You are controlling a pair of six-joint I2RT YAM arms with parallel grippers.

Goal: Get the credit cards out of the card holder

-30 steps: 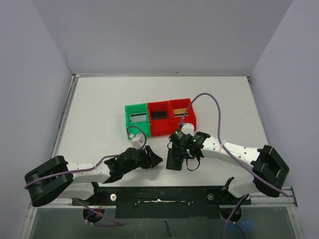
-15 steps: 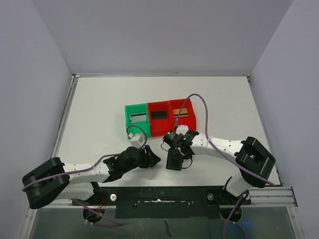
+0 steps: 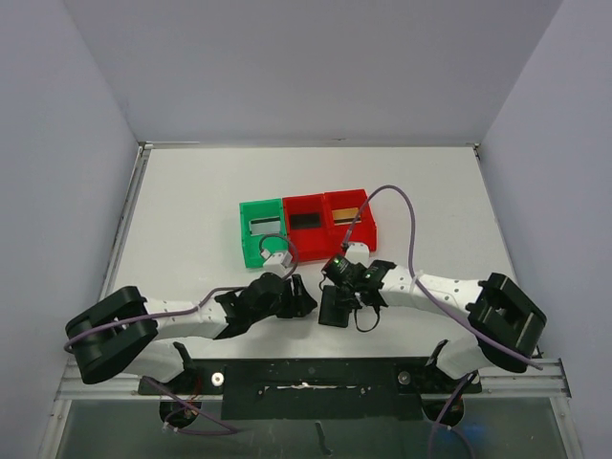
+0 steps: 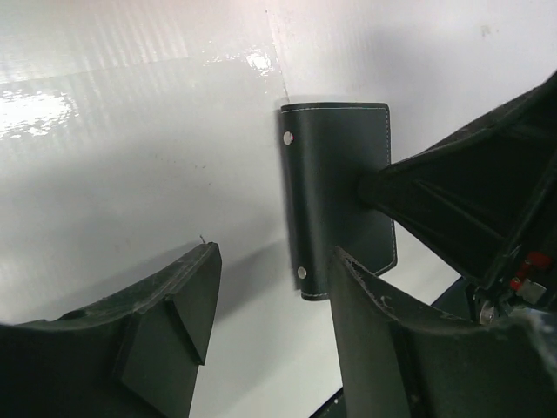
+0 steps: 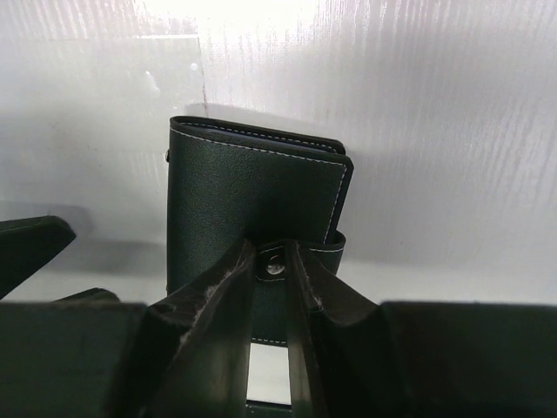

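Opening step: the right gripper (image 5: 277, 259) pinched the shut card holder's (image 5: 248, 187) strap tab (image 5: 334, 241), the left gripper (image 4: 274, 257) gaped at its 9 o'clock; the next move needed an unsnapping pull.

Right claw (image 5: 275, 252) narrower, now tight on strap tab (image 5: 276, 267) of card holder (image 5: 248, 187); left claw (image 4: 274, 261) nearer, wider.

The card holder (image 3: 335, 312) lies near the surface's (image 3: 191, 220) front edge, left claw (image 4: 274, 261) just left of it, right claw (image 5: 275, 261) over it; behind stands a row of bins (image 3: 285, 231) (a credit card (image 3: 306, 221) in each).
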